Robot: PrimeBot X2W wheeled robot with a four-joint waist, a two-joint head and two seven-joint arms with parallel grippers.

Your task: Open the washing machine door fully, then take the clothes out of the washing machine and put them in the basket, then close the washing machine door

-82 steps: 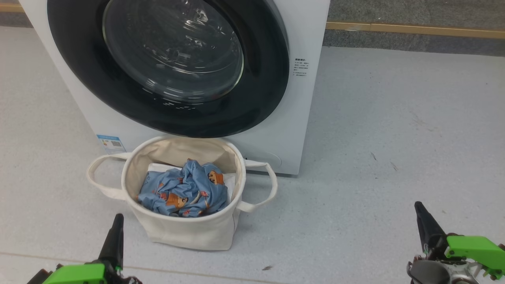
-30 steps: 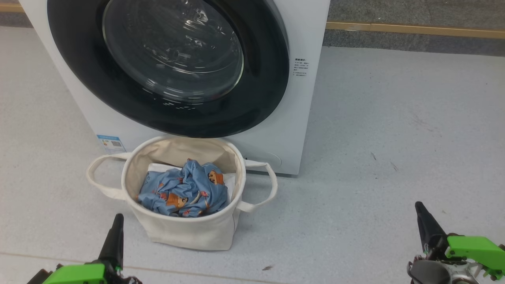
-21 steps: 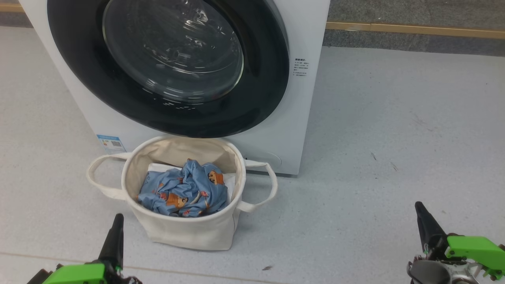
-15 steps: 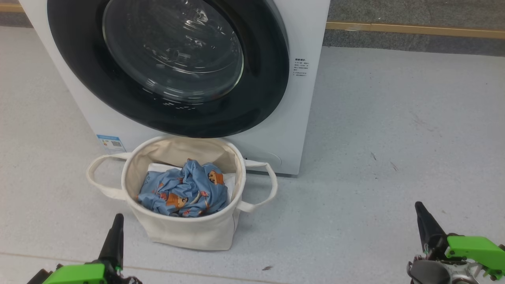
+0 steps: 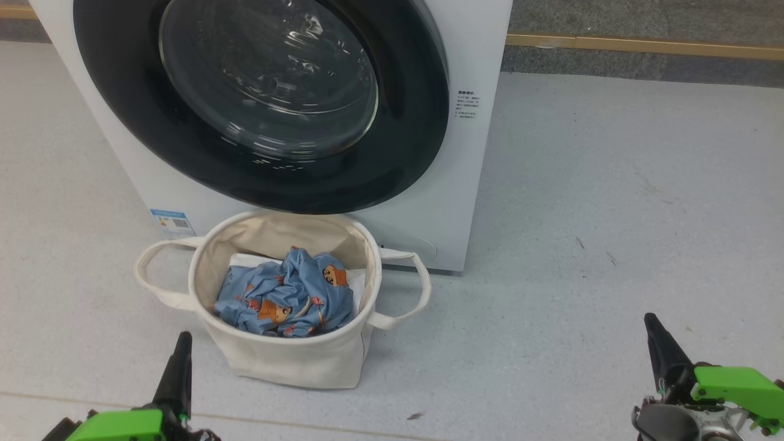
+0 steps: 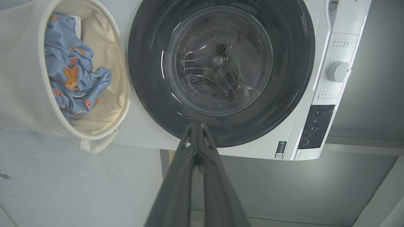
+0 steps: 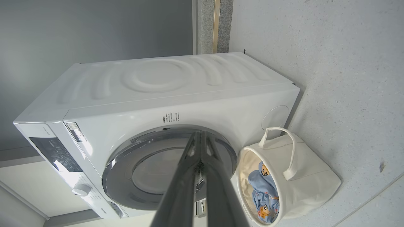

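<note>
Here's the large round washing machine door (image 5: 269, 86), with its glossy black rim and bulging clear glass, lying flat against the front of the white boxy front-loading washing machine (image 5: 471, 184). At 6 o'clock from that door, right up against the machine's foot, stands the round cream-white canvas basket (image 5: 294, 361) with two loop handles, upright on the pale grey speckled floor (image 5: 582, 245). And there are the clothes: the soft blue fabric garment with small orange and tan cartoon figures (image 5: 285, 300) sits crumpled inside the basket, on top of a plain white sheet (image 5: 245, 260) that peeks out at its 11 o'clock edge.

Down at 7 o'clock from the basket, the left gripper (image 5: 182, 343) points up, apart from the canvas, jaws pressed tight together with nothing between them. Well off at 4 o'clock, over bare floor, the right gripper (image 5: 652, 327) has the same look: jaws fully closed, empty.
</note>
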